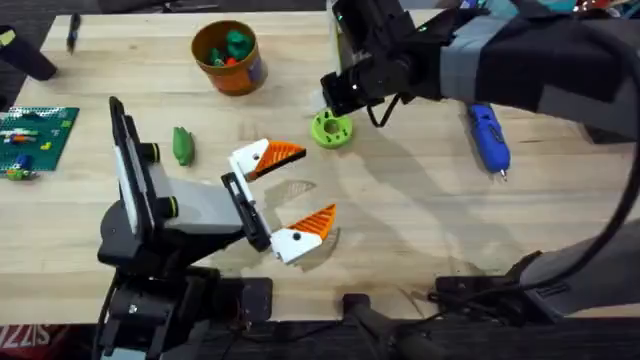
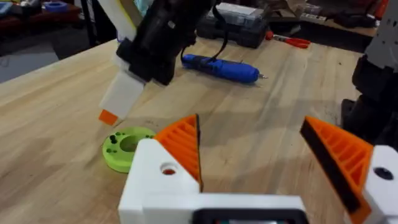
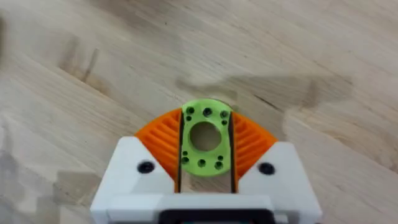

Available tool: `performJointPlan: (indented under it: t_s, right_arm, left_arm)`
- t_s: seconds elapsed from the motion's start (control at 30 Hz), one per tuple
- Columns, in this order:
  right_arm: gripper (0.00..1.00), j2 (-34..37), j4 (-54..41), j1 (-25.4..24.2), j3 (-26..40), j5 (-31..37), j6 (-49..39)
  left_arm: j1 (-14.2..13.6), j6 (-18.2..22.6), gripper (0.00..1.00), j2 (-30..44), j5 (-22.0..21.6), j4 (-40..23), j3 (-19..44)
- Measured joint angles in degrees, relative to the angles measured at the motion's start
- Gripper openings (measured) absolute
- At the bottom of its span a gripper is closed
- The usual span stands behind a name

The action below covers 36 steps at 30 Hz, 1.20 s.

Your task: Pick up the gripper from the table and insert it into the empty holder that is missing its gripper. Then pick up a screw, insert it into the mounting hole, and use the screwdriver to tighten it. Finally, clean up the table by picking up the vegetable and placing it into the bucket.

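Overhead, the right pincer (image 1: 338, 112) hangs just over the bright green ring (image 1: 332, 129) on the desk (image 1: 420, 220). Its wrist view shows the orange ribbed pads (image 3: 163, 138) on either side of the ring (image 3: 206, 138), the jaws parted about the ring's width; whether they press on it I cannot tell. From the left wrist the right pincer (image 2: 115, 106) slants down with its tip right beside the ring (image 2: 125, 148), which lies flat on the wood.

The left pincer (image 1: 290, 190) stands wide open and holds nothing, its two white blocks with orange wedges spread well apart just on the near side of the ring. In its own view the pincer (image 2: 261, 149) has bare desk between its orange pads (image 2: 183, 144).

The screwdriver (image 1: 489, 136) lies flat on the desk well to the right of the ring. The vegetable (image 1: 183, 145) lies on the desk well to the ring's left. The bucket (image 1: 228, 57) stands beyond and to the left of the ring, with small green and red things inside.
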Motion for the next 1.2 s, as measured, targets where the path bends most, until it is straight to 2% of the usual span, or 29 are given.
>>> performJointPlan:
  t_s: [0.8,1.2]
  right_arm:
    - [0.388,6.8,2.6,2.0,0.0,0.0,0.0]
    - [0.399,6.8,4.6,2.0,0.0,0.0,-0.2]
  left_arm:
    - [0.0,0.0,0.986,0.0,0.0,0.0,0.0]
    - [0.0,0.0,0.986,0.0,0.0,0.0,0.0]
